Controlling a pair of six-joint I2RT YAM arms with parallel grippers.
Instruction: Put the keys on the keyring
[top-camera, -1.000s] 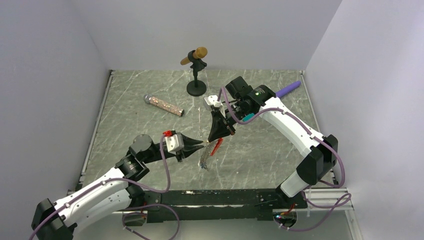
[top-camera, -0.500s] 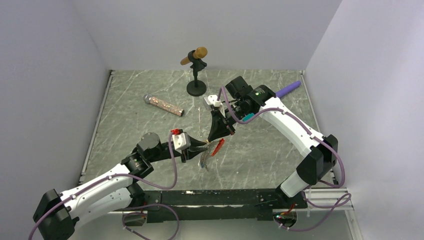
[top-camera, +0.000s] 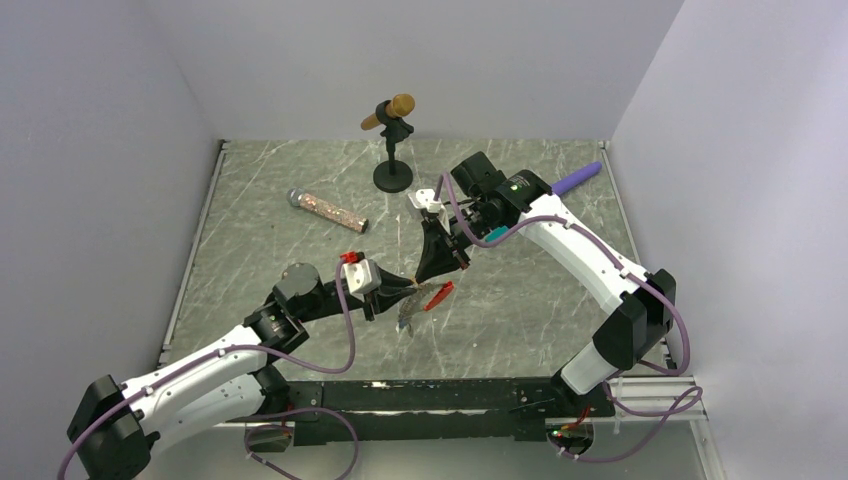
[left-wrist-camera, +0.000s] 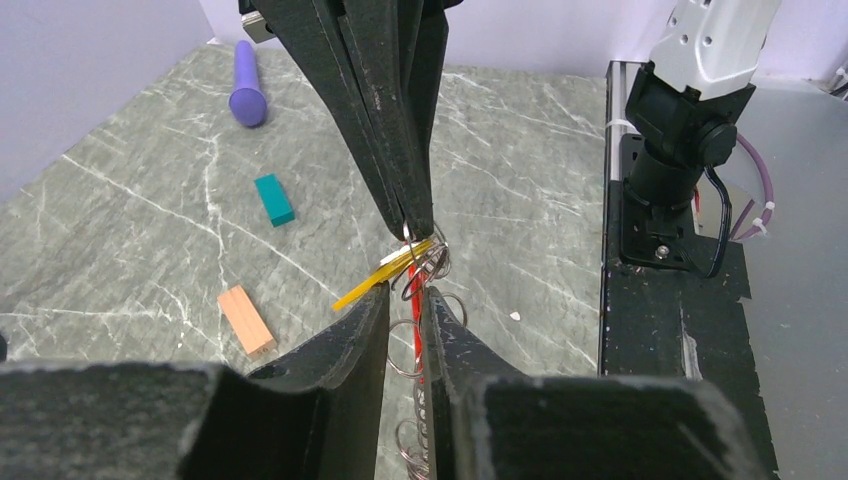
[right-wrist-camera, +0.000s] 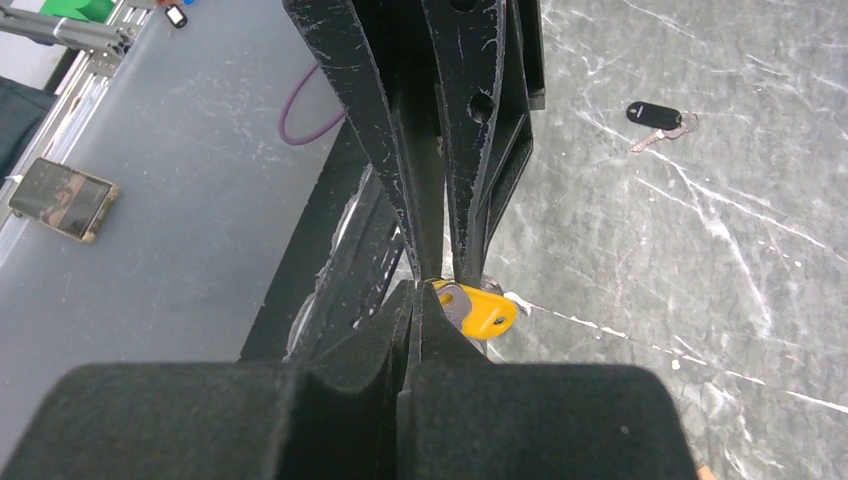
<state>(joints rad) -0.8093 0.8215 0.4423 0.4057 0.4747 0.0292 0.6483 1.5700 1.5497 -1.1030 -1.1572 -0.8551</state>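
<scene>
The keyring (left-wrist-camera: 427, 262) hangs in the air over the middle of the worktop (top-camera: 520, 300), its red fob (top-camera: 438, 294) slanting below the loops. The yellow key (right-wrist-camera: 482, 309) sits right at the top of the ring; I cannot tell whether it is threaded on. My right gripper (left-wrist-camera: 413, 225) points mostly sideways, fingers pressed together on the ring's top loop. My left gripper (left-wrist-camera: 404, 298) comes in level from the left with only a narrow gap, its tips just under the key; I see the fob and loops through the gap but cannot tell whether it nips them. A black key (right-wrist-camera: 655, 115) lies well apart on the worktop, as do a teal block (left-wrist-camera: 273, 199), an orange block (left-wrist-camera: 245, 319) and a purple stick (left-wrist-camera: 247, 82).
</scene>
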